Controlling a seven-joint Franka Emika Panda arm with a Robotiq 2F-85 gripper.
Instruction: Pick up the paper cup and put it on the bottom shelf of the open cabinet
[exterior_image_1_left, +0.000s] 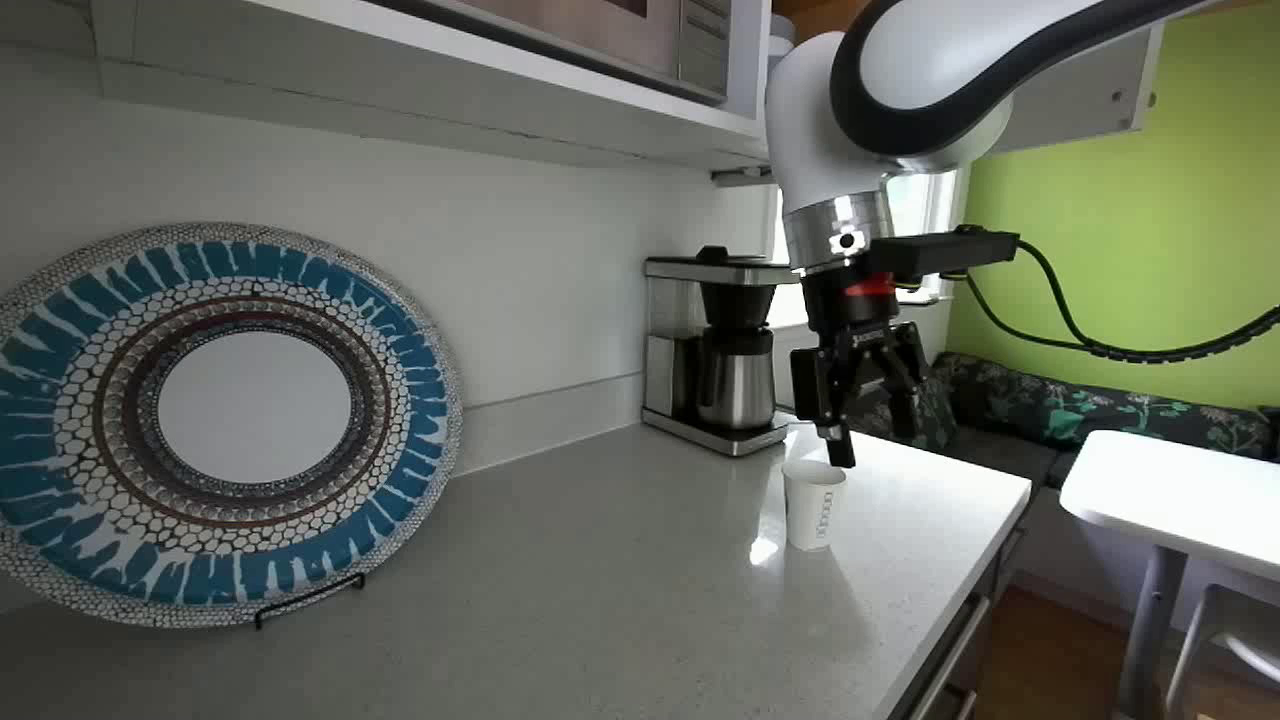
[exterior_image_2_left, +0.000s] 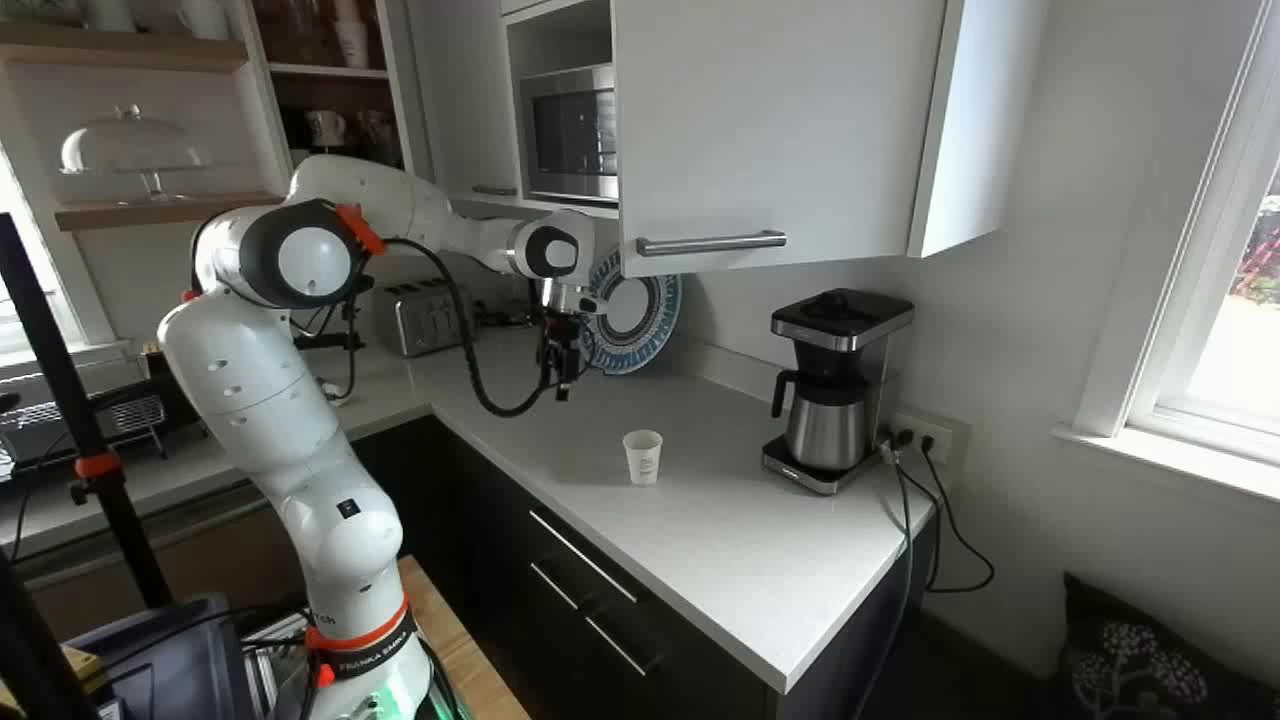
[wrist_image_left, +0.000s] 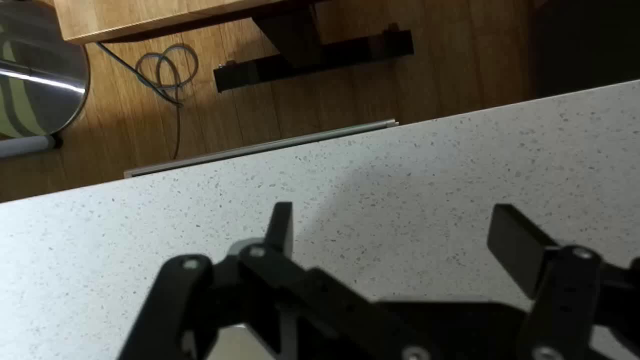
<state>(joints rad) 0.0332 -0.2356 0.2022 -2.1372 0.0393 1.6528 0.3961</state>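
The paper cup (exterior_image_1_left: 812, 508), white and tapered, stands upright on the counter in both exterior views (exterior_image_2_left: 643, 460). My gripper (exterior_image_1_left: 872, 437) (exterior_image_2_left: 562, 388) is open and empty, held above the counter and pointing down. In an exterior view it hangs behind and left of the cup, apart from it. In the wrist view speckled counter shows between the spread fingers (wrist_image_left: 392, 225); I cannot make out the cup there. The open cabinet (exterior_image_1_left: 828, 14) shows only a bit of brown inside behind the arm. Its white door (exterior_image_2_left: 780, 120) hides the inside in an exterior view. I cannot see the bottom shelf.
The coffee maker (exterior_image_2_left: 840, 400) stands near the wall beyond the cup. A large patterned plate (exterior_image_1_left: 415, 480) leans on the backsplash. A microwave (exterior_image_2_left: 570, 130) sits left of the cabinet door. Drawers with handles (exterior_image_2_left: 583, 555) are below the counter edge. A white table (exterior_image_1_left: 1180, 490) stands beyond.
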